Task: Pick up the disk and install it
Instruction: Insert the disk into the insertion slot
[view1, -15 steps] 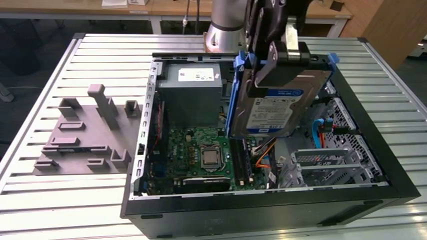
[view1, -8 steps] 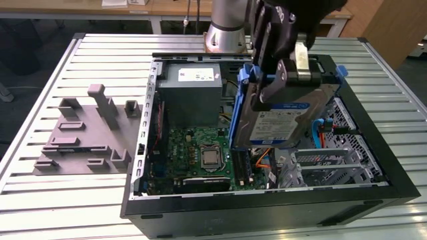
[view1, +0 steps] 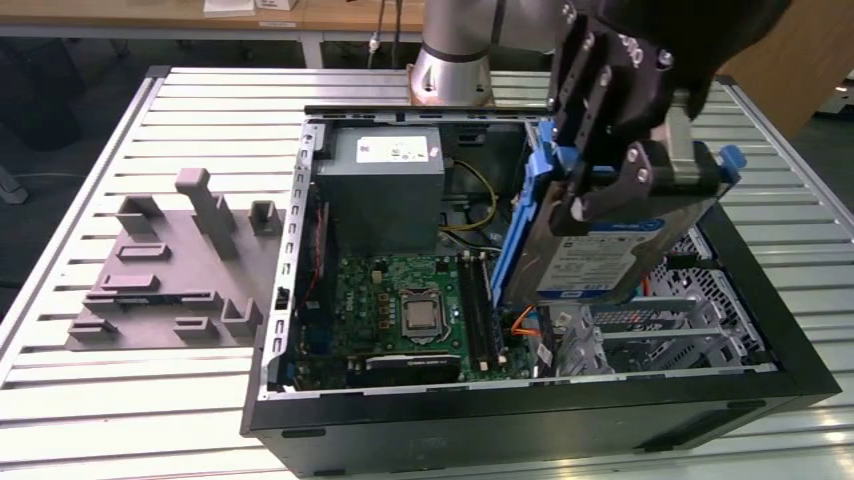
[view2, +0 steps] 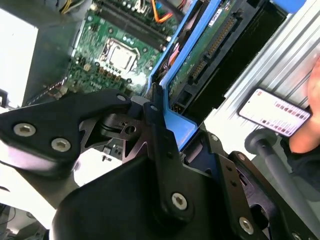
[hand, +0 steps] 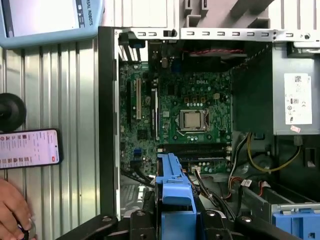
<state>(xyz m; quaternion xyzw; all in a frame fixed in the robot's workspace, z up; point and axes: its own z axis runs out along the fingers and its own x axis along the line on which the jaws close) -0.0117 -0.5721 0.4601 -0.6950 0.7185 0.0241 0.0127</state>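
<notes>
Clamped on the disk (view1: 601, 255) at its blue carrier bracket: the gripper (view1: 617, 190), drawn in narrow against both sides. Held on edge and tilted over the open computer case (view1: 534, 405), label side showing in the exterior view, lower end down beside the motherboard (view1: 400, 300). Upper end hidden behind the gripper's black linkages. Cannot tell whether touching the drive bay. In the first wrist view, little of the disk beyond a blue edge. On the surface (view1: 80, 400) beside the case, a phone (hand: 30, 148) and a hand (hand: 12, 210), cut off at the frame's border.
</notes>
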